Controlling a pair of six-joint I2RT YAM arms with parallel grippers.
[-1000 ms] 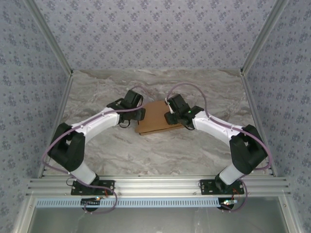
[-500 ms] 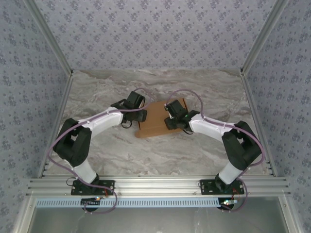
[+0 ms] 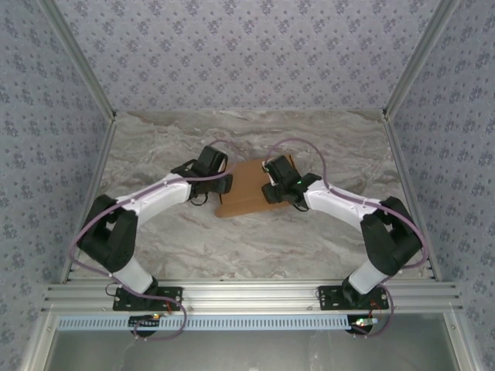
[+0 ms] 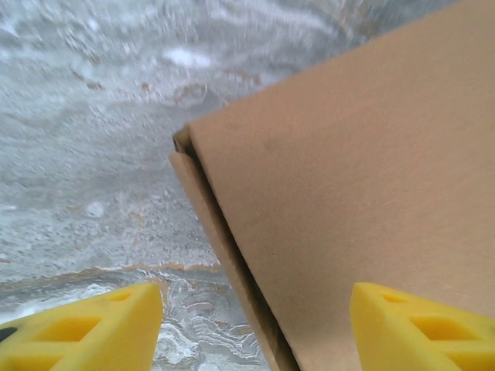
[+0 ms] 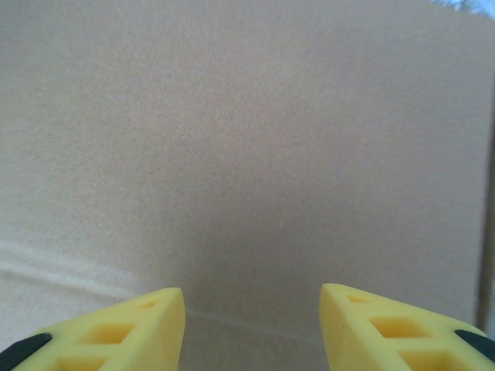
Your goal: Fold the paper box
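Observation:
The tan paper box (image 3: 244,193) lies closed and flat near the middle of the marble table. My left gripper (image 3: 220,184) is at the box's left edge. In the left wrist view it (image 4: 255,332) is open and straddles that edge: one yellow finger (image 4: 85,332) is over the table and the other over the box's top (image 4: 348,170). The top flap's corner stands slightly proud of the side wall. My right gripper (image 3: 272,190) hovers over the box's right part. In the right wrist view it (image 5: 251,328) is open, with cardboard (image 5: 247,139) close below and nothing between its fingers.
The marble table (image 3: 232,239) is fenced by patterned walls at the back and both sides. An aluminium rail (image 3: 247,294) runs along the near edge by the arm bases. Purple cables loop over both wrists.
My right gripper has stayed over the box's right part and its jaws stand a little wider. The box has turned slightly. The left gripper has stayed at the left edge.

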